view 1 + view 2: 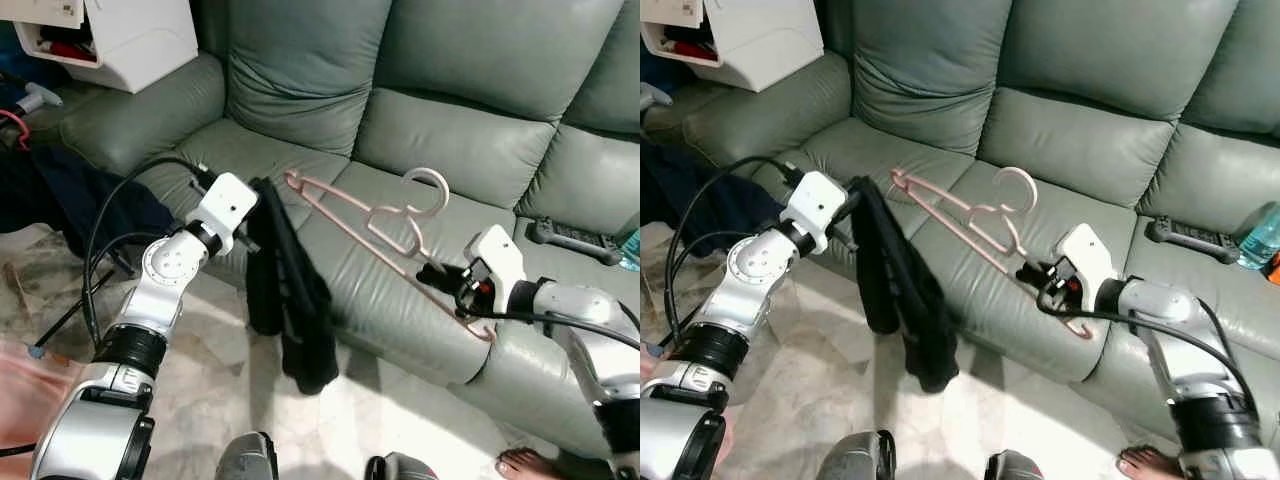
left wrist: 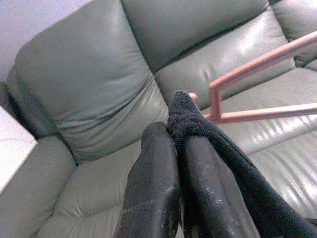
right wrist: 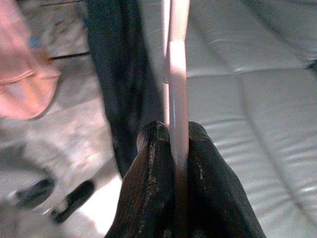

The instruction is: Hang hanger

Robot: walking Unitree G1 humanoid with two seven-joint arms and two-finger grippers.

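Observation:
A pink plastic hanger (image 1: 378,222) is held in the air above the grey-green sofa (image 1: 470,140), its hook pointing up. My right gripper (image 1: 437,276) is shut on the hanger's sloping shoulder bar; in the right wrist view the pink bar (image 3: 177,89) runs between the two fingers (image 3: 148,193). My left gripper (image 1: 258,205) is shut on a black garment (image 1: 295,300) that hangs down in front of the sofa's seat edge. In the left wrist view the black cloth (image 2: 190,119) is pinched at the fingertips, just short of the hanger's far corner (image 2: 215,99).
A black remote control (image 1: 573,240) lies on the right seat cushion, with a blue bottle (image 1: 1260,235) beside it. A white cabinet (image 1: 120,35) stands behind the sofa's left arm. Cables (image 1: 100,260) and pink cloth (image 1: 30,390) lie on the marble floor. A person's bare foot (image 1: 525,465) shows bottom right.

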